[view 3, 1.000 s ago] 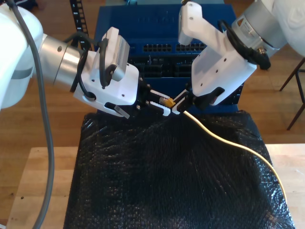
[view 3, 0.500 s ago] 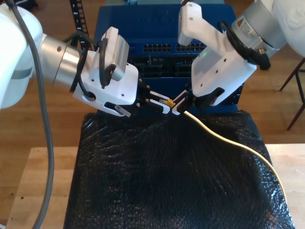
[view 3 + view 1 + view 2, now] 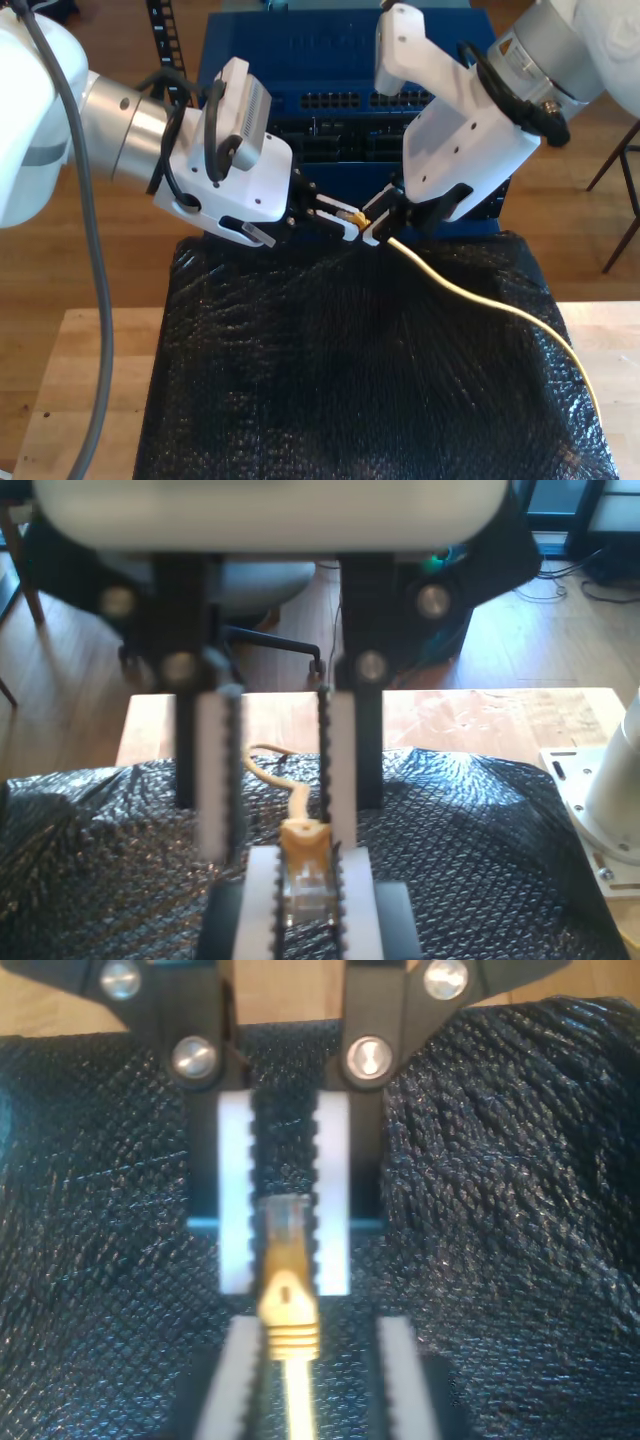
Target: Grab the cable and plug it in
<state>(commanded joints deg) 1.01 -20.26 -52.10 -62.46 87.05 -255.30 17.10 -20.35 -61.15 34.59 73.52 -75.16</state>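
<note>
Handover at the plug, above the wrapped desk (image 3: 90, 390).

Centre-left of the exterior view: my second gripper (image 3: 343, 222) reaches in from the left, its fingers (image 3: 333, 1200) drawn in close around the clear plug (image 3: 285, 1222) of the cable (image 3: 470, 295), gripping it. Just right of centre, my first gripper (image 3: 378, 226) meets it tip to tip, fingers (image 3: 343, 750) parted, the cable running loose between them behind the yellow boot (image 3: 303, 842). From there the cable slopes to the lower right over the black bubble wrap (image 3: 330, 390). A blue switch (image 3: 330, 60) stands behind, at top centre.
</note>
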